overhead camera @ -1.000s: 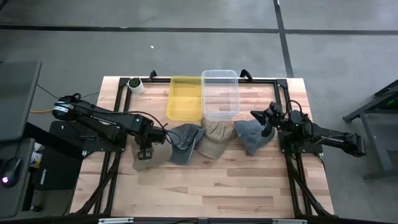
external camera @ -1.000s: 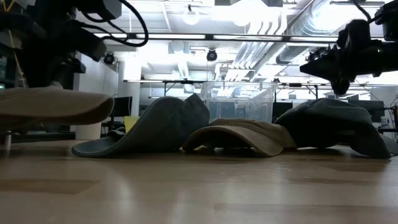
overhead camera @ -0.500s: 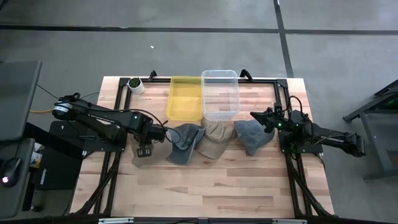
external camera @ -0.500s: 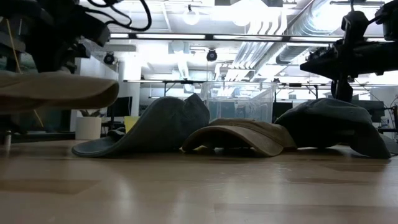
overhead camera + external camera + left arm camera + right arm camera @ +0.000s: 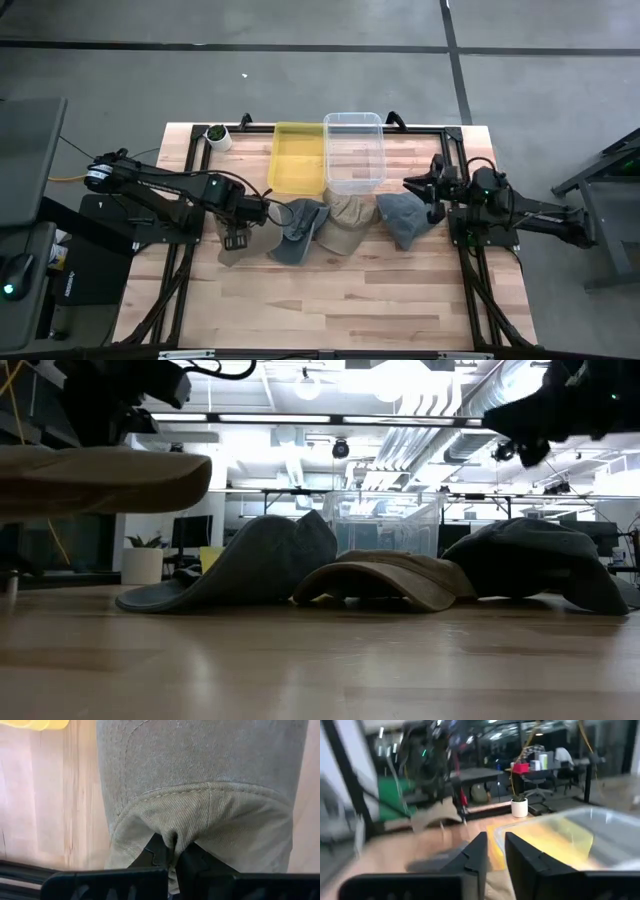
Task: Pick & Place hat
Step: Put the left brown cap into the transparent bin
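A khaki cap (image 5: pixel 228 250) hangs from my shut left gripper (image 5: pixel 237 238) near the table's left side. In the low view the cap (image 5: pixel 95 478) floats well above the wood. Three more caps lie in a row by their brims and rims: blue-grey (image 5: pixel 297 230), tan (image 5: pixel 347 222) and grey-blue (image 5: pixel 404 219). My right gripper (image 5: pixel 424 190) hovers above the grey-blue cap's right edge, its fingers a narrow gap apart in the right wrist view (image 5: pixel 496 855), touching nothing. My left gripper pinches a bunched fold of the khaki cap's crown cloth (image 5: pixel 174 839) between its two fingers, coming from above. The cap is lifted clear of the table and sits roughly level below the fingers, brim (image 5: pixel 200 750) pointing away from the wrist.
A yellow bin (image 5: pixel 297 157) and a clear bin (image 5: pixel 353 150) stand side by side at the far edge behind the caps. A small potted plant (image 5: pixel 217 136) sits at the far left corner. Bare wood (image 5: pixel 340 300) stretches across the near half of the table.
My left gripper has risen, carrying the khaki cap higher above the table and a little toward the far edge. My right gripper has also risen above the grey-blue cap.
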